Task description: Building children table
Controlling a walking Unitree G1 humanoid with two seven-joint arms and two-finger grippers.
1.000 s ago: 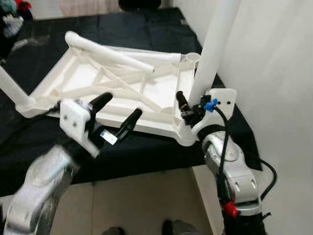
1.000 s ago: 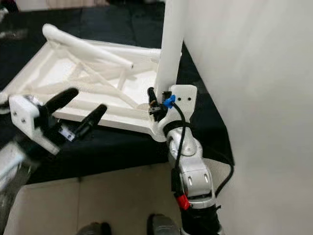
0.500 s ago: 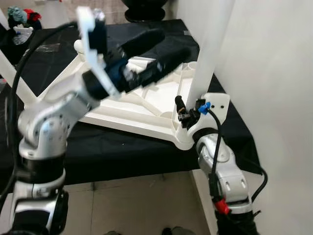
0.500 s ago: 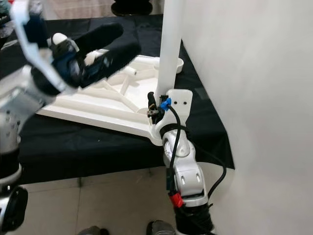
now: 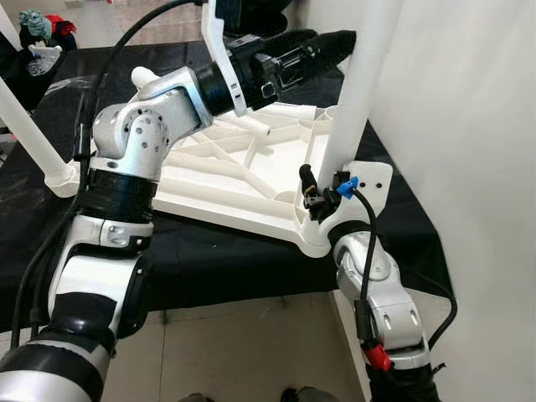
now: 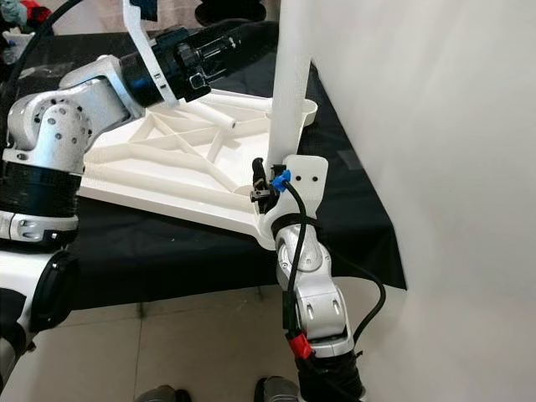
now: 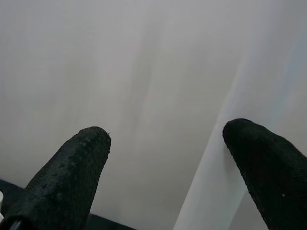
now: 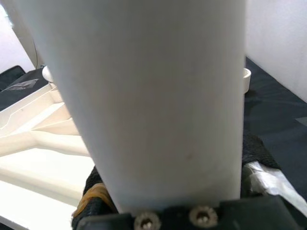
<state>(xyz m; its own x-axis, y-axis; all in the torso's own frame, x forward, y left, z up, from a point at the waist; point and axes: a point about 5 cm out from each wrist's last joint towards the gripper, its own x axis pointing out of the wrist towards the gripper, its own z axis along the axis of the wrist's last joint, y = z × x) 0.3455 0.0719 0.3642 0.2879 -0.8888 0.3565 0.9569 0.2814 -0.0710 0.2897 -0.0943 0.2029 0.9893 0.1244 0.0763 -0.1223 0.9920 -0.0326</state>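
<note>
- The right gripper (image 5: 322, 188) is seen at about 4 o'clock in the left eye view, clamped on the base of an upright white table leg (image 5: 362, 84); one black finger (image 5: 308, 177) is seen against the leg's left side.
- In the right wrist view the white leg (image 8: 153, 96) is seen close up between the finger pads, with two screws (image 8: 201, 216) of the gripper mount just below it.
- The leg is stood at the near right corner of an upturned white plastic tabletop (image 5: 226, 180), running up toward 12 o'clock and out of frame.
- The left gripper (image 5: 331, 46) is held high at about 1 o'clock, fingers spread apart, tips reaching to the upper part of the same leg; whether the leg is touched cannot be told.
- In the left wrist view the two black fingers (image 7: 72, 177) are seen well apart, nothing clamped, with the pale leg (image 7: 225, 163) beside one tip and a white wall (image 7: 120, 72) behind.
- The tabletop is laid underside up, ribs showing, on a black cloth (image 5: 218, 260).
- A second white leg (image 5: 29, 134) is fitted at the tabletop's corner at 9 o'clock, tilted.
- Another leg (image 5: 243, 124) is laid across the ribs near 11 o'clock, partly hidden by the left arm.
- A white wall (image 5: 469, 151) is seen at 3 o'clock; beige floor tiles (image 5: 243, 343) at 6 o'clock.
</note>
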